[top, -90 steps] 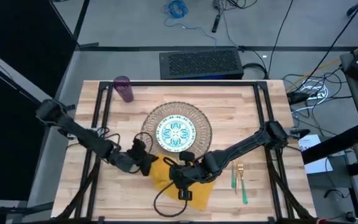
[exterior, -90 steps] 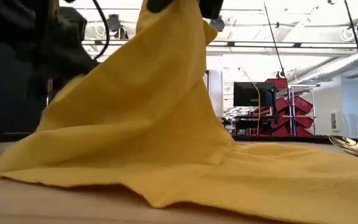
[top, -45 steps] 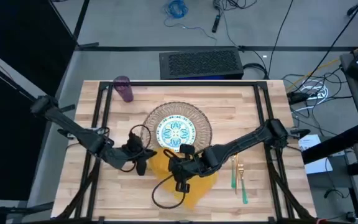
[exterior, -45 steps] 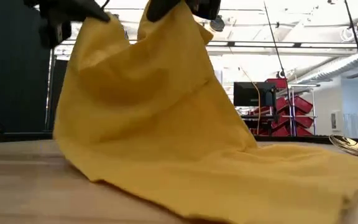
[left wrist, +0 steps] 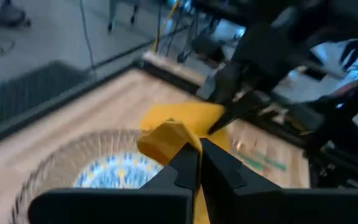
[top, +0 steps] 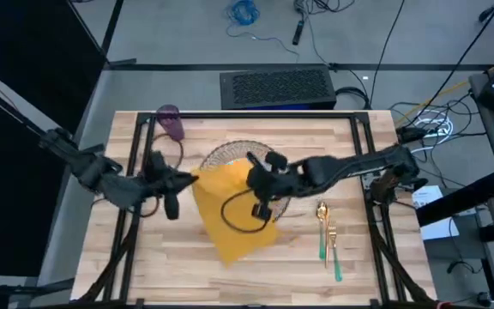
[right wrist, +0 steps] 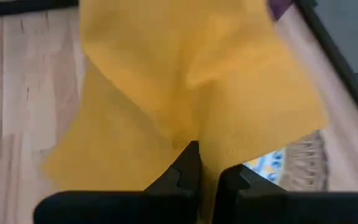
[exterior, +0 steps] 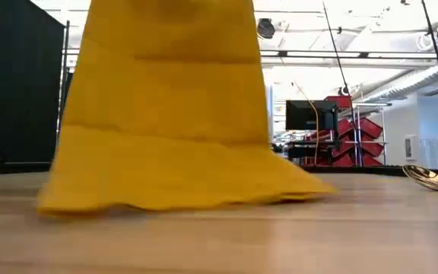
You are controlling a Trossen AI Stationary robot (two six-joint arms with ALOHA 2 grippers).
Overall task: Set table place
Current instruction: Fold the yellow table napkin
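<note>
The mustard-yellow napkin (top: 234, 215) hangs spread between my two grippers above the table's middle. In the low view the napkin (exterior: 166, 114) drops like a curtain, with its lower edge (exterior: 166, 204) on the table (top: 358, 275). My left gripper (top: 187, 178) is shut on one upper corner, my right gripper (top: 251, 168) on the other. Behind and under the cloth lie the straw mat (top: 230, 153) and the teal-patterned plate (left wrist: 114, 174), mostly hidden from above. The purple cup (top: 171, 123) stands at the far left. Fork and spoon (top: 326, 236) lie to the right. My left gripper pinches the napkin's bunched upper corner (left wrist: 169, 140) between its two shut fingers, coming level from the table's left. The cloth hangs below the hold. My right gripper pinches the napkin's other upper corner (right wrist: 191, 134) between its fingers, coming from the right. The cloth hangs from it and reaches down to the table.
A black frame rail (top: 247, 115) runs along the table's far side, with uprights left and right. A loose black cable (top: 243, 215) loops in front of the napkin. Bare planks lie near the front edge (top: 170, 275).
Both grippers have risen and gone toward the table's far edge, the left one also leftward, keeping hold of the napkin. The cloth, earlier draped and lying broadly on the table, has been lifted and spread out between them; only its lower edge stays down.
</note>
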